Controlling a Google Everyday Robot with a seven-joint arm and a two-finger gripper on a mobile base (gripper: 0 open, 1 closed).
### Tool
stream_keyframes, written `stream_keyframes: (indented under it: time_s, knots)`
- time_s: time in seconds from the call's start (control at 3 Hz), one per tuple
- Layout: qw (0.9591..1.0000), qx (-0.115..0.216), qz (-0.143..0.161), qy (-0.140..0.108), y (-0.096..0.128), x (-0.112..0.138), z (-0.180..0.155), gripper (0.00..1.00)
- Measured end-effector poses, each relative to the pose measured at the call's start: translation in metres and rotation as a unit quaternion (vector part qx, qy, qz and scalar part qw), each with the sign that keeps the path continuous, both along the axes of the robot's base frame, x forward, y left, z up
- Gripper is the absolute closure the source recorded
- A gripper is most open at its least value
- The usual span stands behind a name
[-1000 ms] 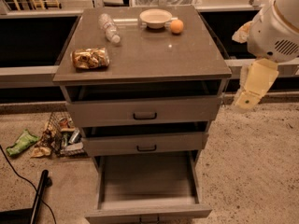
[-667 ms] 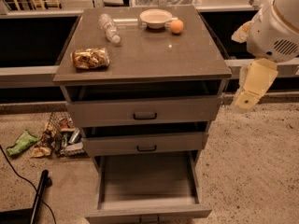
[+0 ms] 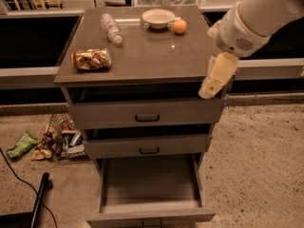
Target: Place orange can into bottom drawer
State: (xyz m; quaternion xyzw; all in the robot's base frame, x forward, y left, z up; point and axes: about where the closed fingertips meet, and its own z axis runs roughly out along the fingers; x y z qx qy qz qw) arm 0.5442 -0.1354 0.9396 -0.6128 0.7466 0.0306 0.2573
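The orange can (image 3: 91,59) lies on its side at the front left of the grey cabinet's top (image 3: 156,56); it is shiny copper with brown and whitish mottling. The bottom drawer (image 3: 149,180) is pulled out wide below, and its grey wood-grain floor is bare. My gripper (image 3: 209,90) hangs from the white arm at the top's front right corner, over the cabinet's right edge. It is far right of the can and holds nothing that I can see.
A clear plastic bottle (image 3: 110,28), a white bowl (image 3: 158,17) and a round orange fruit (image 3: 179,26) sit at the back of the top. The two upper drawers (image 3: 147,114) are slightly ajar. Litter (image 3: 54,141) and a black cable (image 3: 40,194) lie on the floor at the left.
My arm and gripper have moved left, from beside the cabinet to over its right front corner. The can and drawers have not moved.
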Motion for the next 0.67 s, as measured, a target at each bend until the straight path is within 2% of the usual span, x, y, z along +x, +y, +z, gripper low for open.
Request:
stream_keyframes:
  time_s: [0.33,0.67]
  knots:
    - [0.9983,0.052,0.000,-0.026,0.035,0.043,-0.003,0.00]
    - [0.9925,0.112,0.001,-0.049,0.068,0.081,-0.001,0.00]
